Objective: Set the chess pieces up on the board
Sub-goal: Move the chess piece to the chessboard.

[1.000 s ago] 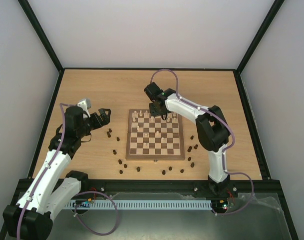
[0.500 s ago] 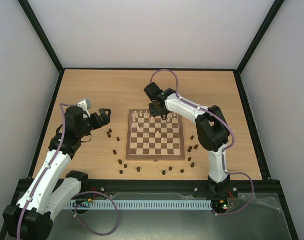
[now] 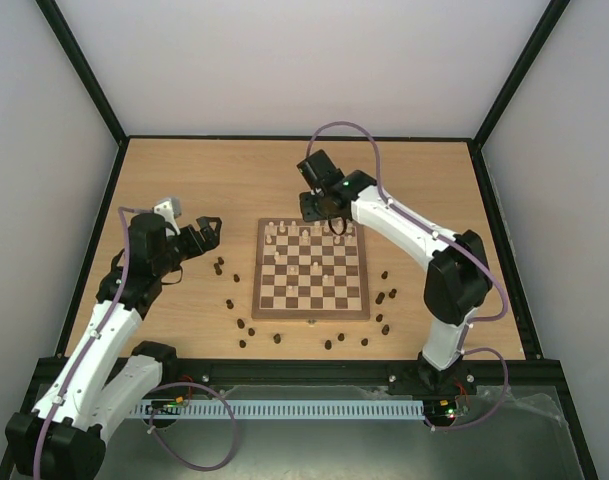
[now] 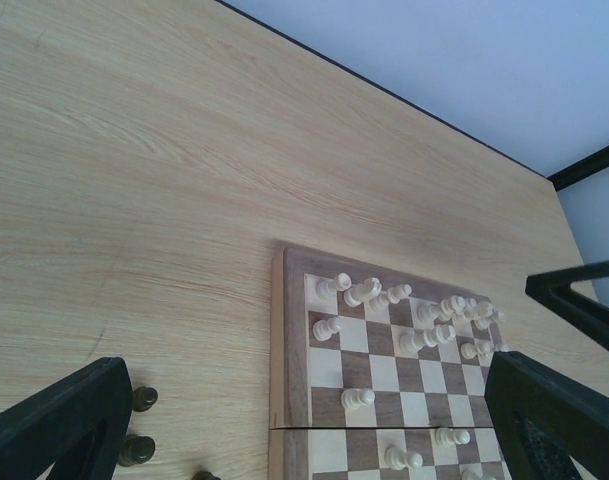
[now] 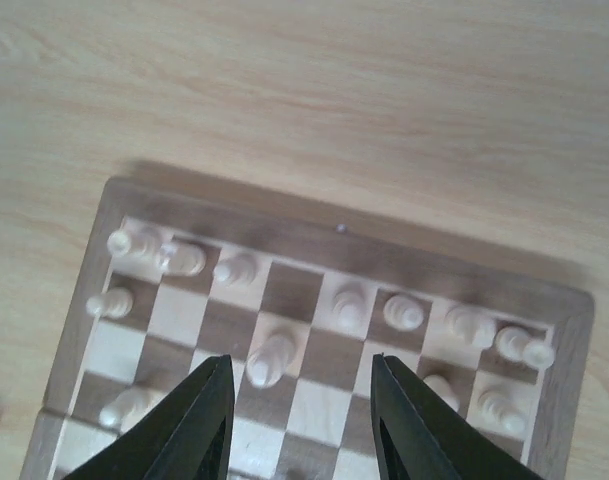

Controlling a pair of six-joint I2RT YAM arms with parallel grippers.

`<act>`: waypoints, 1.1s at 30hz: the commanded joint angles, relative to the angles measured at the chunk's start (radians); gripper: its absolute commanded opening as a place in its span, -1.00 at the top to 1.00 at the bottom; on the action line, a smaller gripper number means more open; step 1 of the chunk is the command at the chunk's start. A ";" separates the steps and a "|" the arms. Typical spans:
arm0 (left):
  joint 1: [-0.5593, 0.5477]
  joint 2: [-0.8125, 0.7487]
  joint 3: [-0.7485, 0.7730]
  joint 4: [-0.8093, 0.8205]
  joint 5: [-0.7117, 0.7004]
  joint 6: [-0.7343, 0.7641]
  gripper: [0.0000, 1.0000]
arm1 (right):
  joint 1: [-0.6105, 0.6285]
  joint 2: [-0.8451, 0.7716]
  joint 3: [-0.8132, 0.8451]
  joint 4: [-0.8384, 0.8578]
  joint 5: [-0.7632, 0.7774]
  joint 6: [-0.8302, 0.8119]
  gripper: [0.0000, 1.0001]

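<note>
The board (image 3: 257, 285) lies in the middle of the table, with cream chess pieces (image 3: 304, 238) mostly along its two far rows. Dark chess pieces (image 3: 219, 267) are scattered on the table to the left, in front (image 3: 277, 338) and to the right (image 3: 384, 297) of it. My right gripper (image 3: 328, 222) hovers open over the board's far rows. In the right wrist view its fingers (image 5: 199, 420) frame a tall cream piece (image 5: 269, 358) without touching it. My left gripper (image 3: 210, 232) hangs wide open to the left of the board (image 4: 287, 330), holding nothing.
Two dark pieces (image 4: 144, 398) stand on the table just inside my left gripper's near finger (image 4: 54, 425). Black frame posts and pale walls close in the table on three sides. Bare wood stretches beyond the board's far edge (image 5: 314, 235).
My right gripper's jaws have parted and it has lifted back toward the board's far edge, its elbow swinging right. The left arm has not moved.
</note>
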 commanded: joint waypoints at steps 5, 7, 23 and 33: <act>-0.006 -0.015 -0.009 0.019 -0.011 0.002 -0.99 | 0.053 0.002 -0.099 -0.055 -0.068 0.012 0.23; -0.006 -0.016 -0.010 0.016 -0.015 0.001 -0.99 | 0.059 0.013 -0.109 -0.048 -0.070 0.015 0.21; -0.006 -0.021 -0.014 0.013 -0.014 0.002 -0.99 | 0.064 0.138 -0.039 -0.054 -0.034 0.013 0.22; -0.006 -0.021 -0.014 0.016 -0.012 0.004 -0.99 | 0.063 0.195 0.026 -0.078 0.007 0.008 0.36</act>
